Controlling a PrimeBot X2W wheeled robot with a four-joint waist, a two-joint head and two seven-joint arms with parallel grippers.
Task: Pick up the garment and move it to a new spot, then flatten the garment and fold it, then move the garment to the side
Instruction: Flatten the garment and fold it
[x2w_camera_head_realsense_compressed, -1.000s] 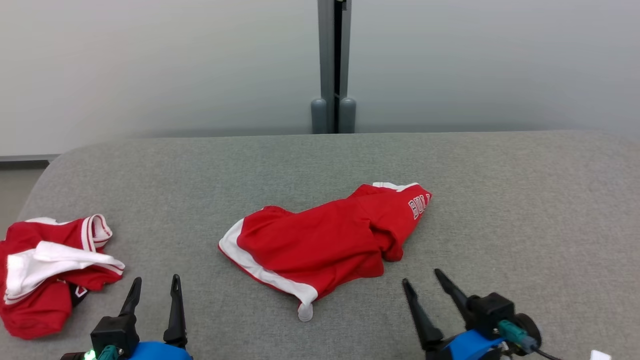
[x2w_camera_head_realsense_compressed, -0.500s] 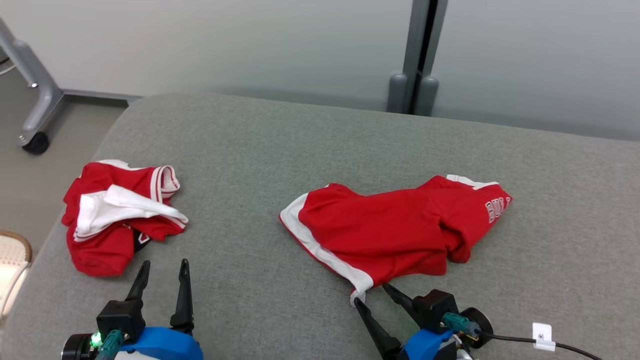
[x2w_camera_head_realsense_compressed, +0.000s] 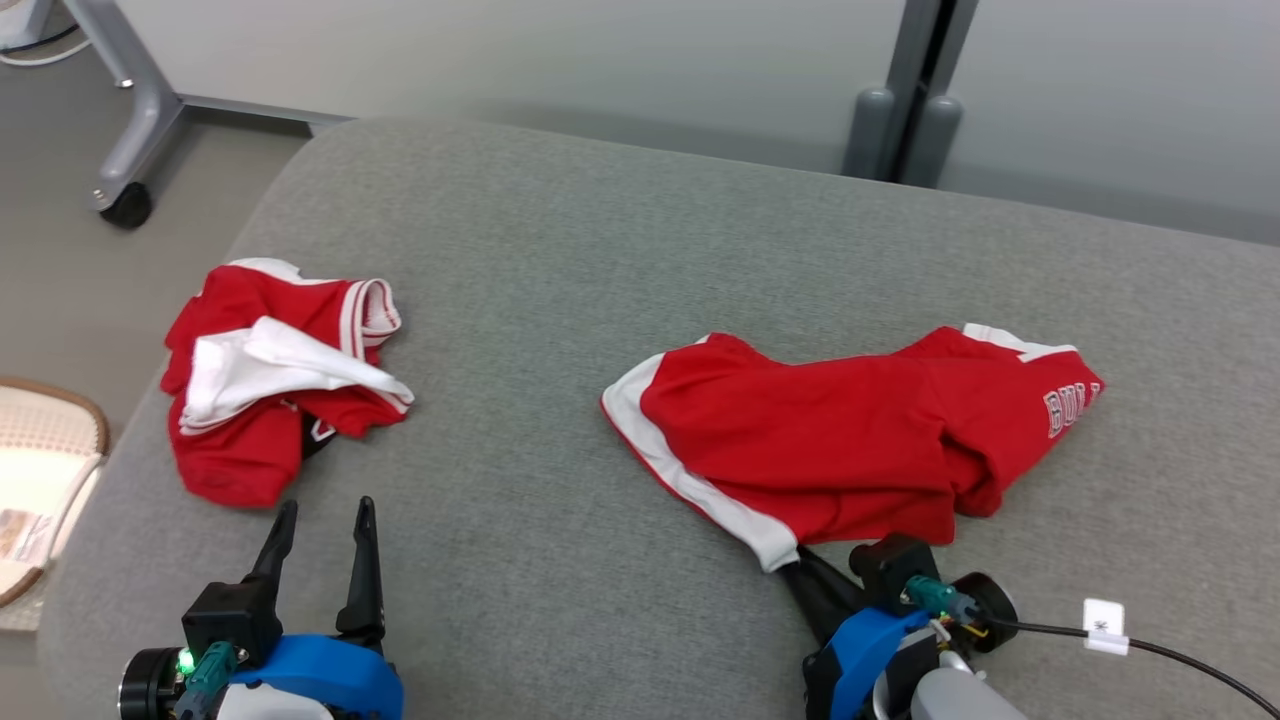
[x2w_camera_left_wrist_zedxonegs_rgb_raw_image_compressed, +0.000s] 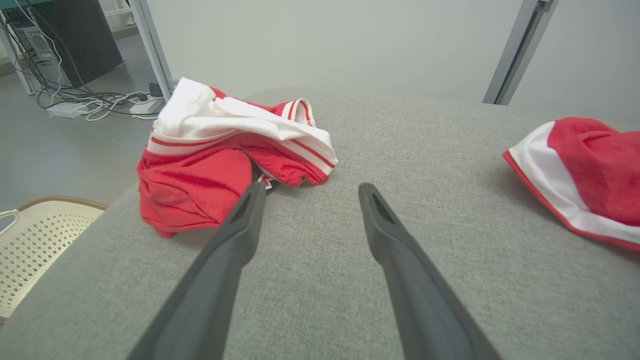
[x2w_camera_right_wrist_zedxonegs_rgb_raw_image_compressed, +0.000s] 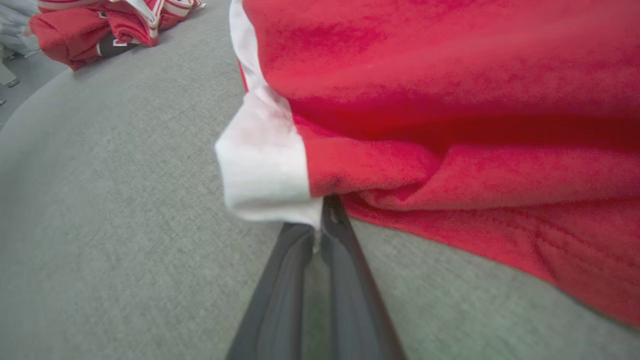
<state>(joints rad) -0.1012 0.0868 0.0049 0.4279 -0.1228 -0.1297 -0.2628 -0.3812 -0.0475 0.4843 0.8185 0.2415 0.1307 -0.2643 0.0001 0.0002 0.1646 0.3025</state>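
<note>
The garment (x2w_camera_head_realsense_compressed: 850, 450), a pair of red shorts with white trim, lies crumpled on the right half of the grey padded surface (x2w_camera_head_realsense_compressed: 560, 260), around the middle of its depth. White lettering (x2w_camera_head_realsense_compressed: 1070, 410) on its right end reads "BUL" before a fold cuts it off. I can't read any other print on it.

The right gripper (x2w_camera_head_realsense_compressed: 795, 565) has its two dark fingers pressed together on the garment's white hem corner (x2w_camera_right_wrist_zedxonegs_rgb_raw_image_compressed: 265, 170); in the right wrist view the cloth bunches right at the tips. A cable (x2w_camera_head_realsense_compressed: 1180, 655) carrying a small white tag (x2w_camera_head_realsense_compressed: 1105, 613) trails from that wrist; whatever is printed on the tag is too small to read.

The left gripper (x2w_camera_head_realsense_compressed: 320, 520) hangs over bare surface near the near-left corner, fingers spread wide with nothing between them.

A second garment (x2w_camera_head_realsense_compressed: 270, 400), red with white striped bands, is heaped by the left edge, well apart from the shorts. Bare grey lies between the two and runs wide toward the far edge, where a grey post (x2w_camera_head_realsense_compressed: 905, 110) stands. Off the left edge are a pale perforated basket (x2w_camera_head_realsense_compressed: 40, 440) and a wheeled frame leg (x2w_camera_head_realsense_compressed: 130, 140).
</note>
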